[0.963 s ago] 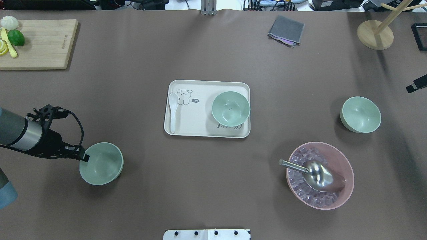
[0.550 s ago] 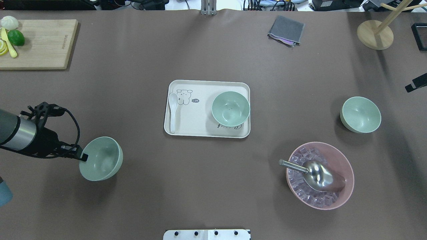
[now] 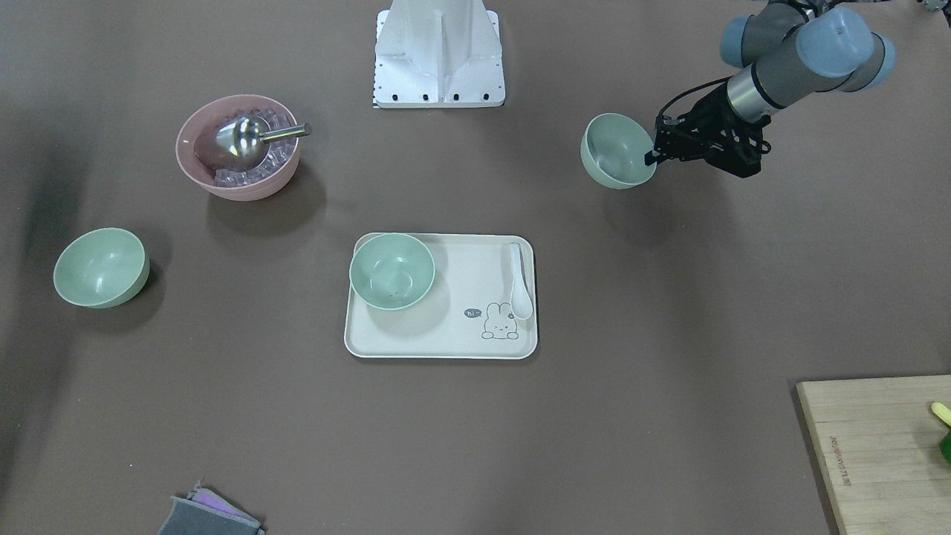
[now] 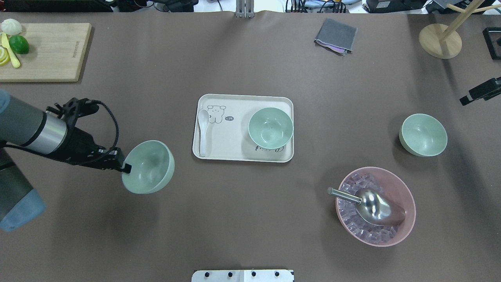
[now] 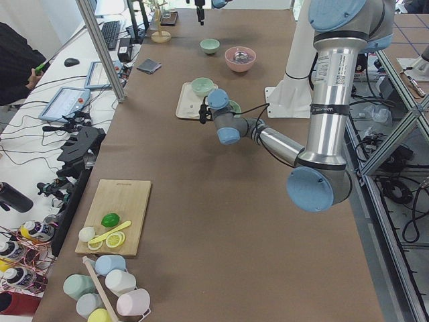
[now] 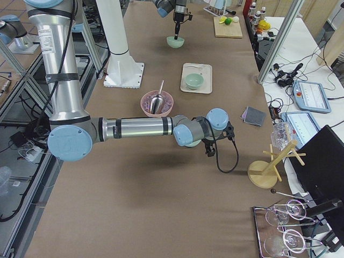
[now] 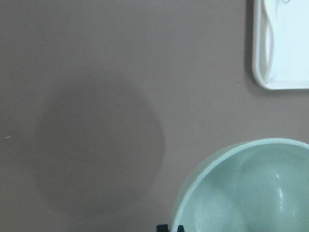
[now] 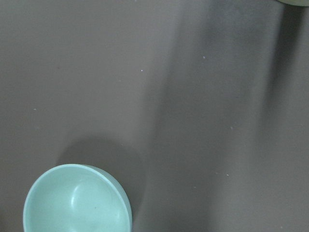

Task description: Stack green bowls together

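Moving the first green bowl [image 4: 150,166] up the table and inward from where it stood a second ago, now nearer the tray [image 4: 242,157] though still apart from it. Pinching that bowl's rim with the left gripper [image 4: 126,168], jaws drawn narrow on the wall at the side facing the arm. Holding it upright and clear of the table, throwing a round shadow on the brown cover below.

Leaving the second green bowl [image 4: 270,128] sitting upright in the tray's right half in the overhead view, with a white spoon [image 4: 202,131] lying along the tray's left side. Leaving the third green bowl [image 4: 423,134] resting on the table well to the right, near the pink bowl [image 4: 403,188] with its clear cubes and metal scoop [image 4: 373,206].

Showing only a black sliver of the right gripper [image 4: 479,93] at the overhead view's right edge, beyond the third green bowl; wide or narrow, cannot tell.
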{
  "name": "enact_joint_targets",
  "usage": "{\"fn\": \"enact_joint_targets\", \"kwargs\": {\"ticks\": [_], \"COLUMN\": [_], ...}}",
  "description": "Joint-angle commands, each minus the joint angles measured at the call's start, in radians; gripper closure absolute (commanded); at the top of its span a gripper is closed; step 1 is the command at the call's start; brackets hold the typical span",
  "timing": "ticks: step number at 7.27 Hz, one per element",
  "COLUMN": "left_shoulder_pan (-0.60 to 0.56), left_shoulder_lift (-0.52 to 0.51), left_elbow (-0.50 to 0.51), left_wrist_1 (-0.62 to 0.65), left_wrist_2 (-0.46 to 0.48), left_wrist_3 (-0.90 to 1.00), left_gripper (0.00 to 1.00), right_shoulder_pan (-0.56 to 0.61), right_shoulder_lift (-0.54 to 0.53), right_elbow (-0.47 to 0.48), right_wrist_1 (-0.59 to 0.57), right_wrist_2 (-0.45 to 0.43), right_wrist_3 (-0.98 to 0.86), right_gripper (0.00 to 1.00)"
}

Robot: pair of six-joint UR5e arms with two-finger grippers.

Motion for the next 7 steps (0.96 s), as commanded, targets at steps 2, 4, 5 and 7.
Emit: {"fn": "enact_joint_targets", "kwargs": {"ticks": [2, 4, 5, 7], "left_shoulder_pan": [-0.001, -0.003, -0.003, 0.000], "left_shoulder_lift": [-0.263, -0.308, -0.322, -0.430], "left_elbow": [0.005, 0.013, 0.018, 0.120], "left_wrist_1": [0.240, 0.277, 0.277, 0.275], "left_wrist_2": [0.005, 0.005, 0.005, 0.034], "left_wrist_3": [-0.077, -0.079, -0.097, -0.129], "left_gripper": [1.00, 1.00, 1.00, 1.00], "right_shoulder_pan": [-0.106, -0.148, -0.181, -0.209], "right_shoulder_lift": [0.022, 0.021, 0.022, 0.021], "right_elbow": [-0.044, -0.078, -0.081, -0.086], "right_wrist_1": [0.028, 0.028, 0.028, 0.028], "right_wrist_2": [-0.012, -0.015, -0.038, -0.073], "right_wrist_3": [0.016, 0.016, 0.022, 0.020], "right_gripper": [0.00, 0.00, 0.01, 0.68]}}
